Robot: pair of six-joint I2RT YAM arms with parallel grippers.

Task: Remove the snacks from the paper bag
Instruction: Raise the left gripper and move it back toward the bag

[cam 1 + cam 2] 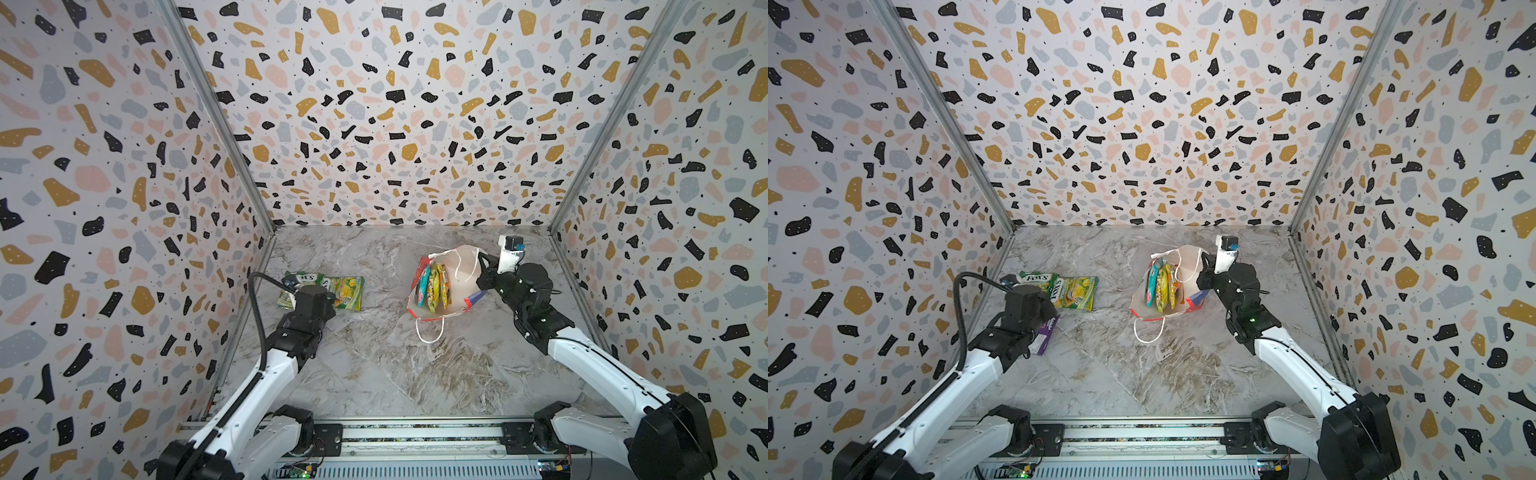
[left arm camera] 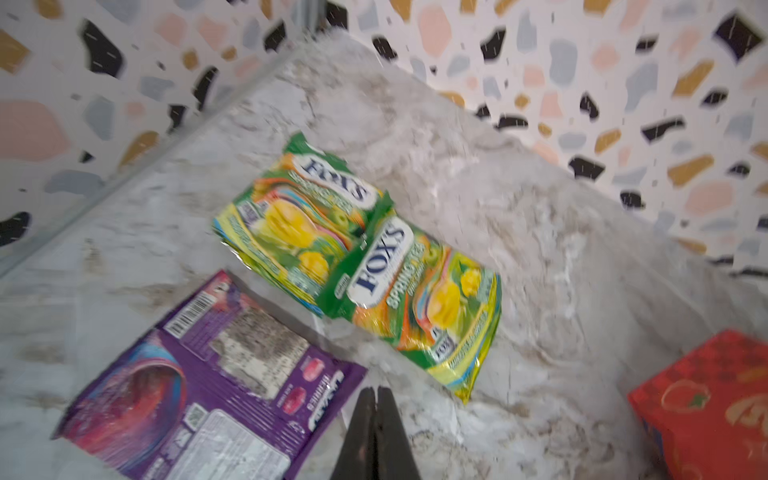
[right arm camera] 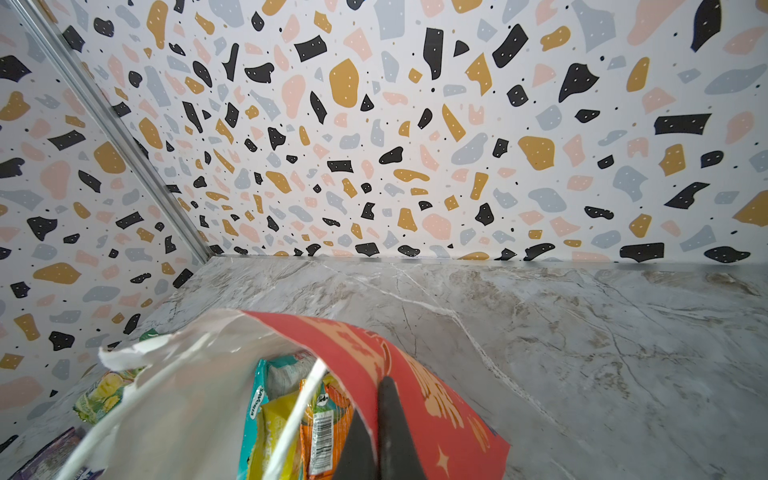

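The bag (image 1: 465, 274) is pinched at its wall by the right gripper (image 3: 374, 409), with one finger outside the red paper and one inside. If it is pulled hard, the thin paper could be torn; one corner of the rim already looks ragged. If the pinch is let go, the bag could be tipped over, since it cannot be told whether it stands firmly. A white cord (image 3: 299, 411) lies across the mouth and could be snagged by a reach inside. The packets are glossy and packed close on edge, so one could be dropped or two caught together.

Three are seen inside the bag: a teal packet (image 1: 424, 286), a yellow packet (image 1: 434, 286) and an orange packet (image 1: 444, 283). On the table (image 1: 374, 353), well apart from the bag, two green packets (image 2: 419, 307) overlap, and a purple packet (image 2: 208, 386) lies near them. The left gripper (image 2: 376, 415) is closed on nothing, up in the air above the packets on the table.
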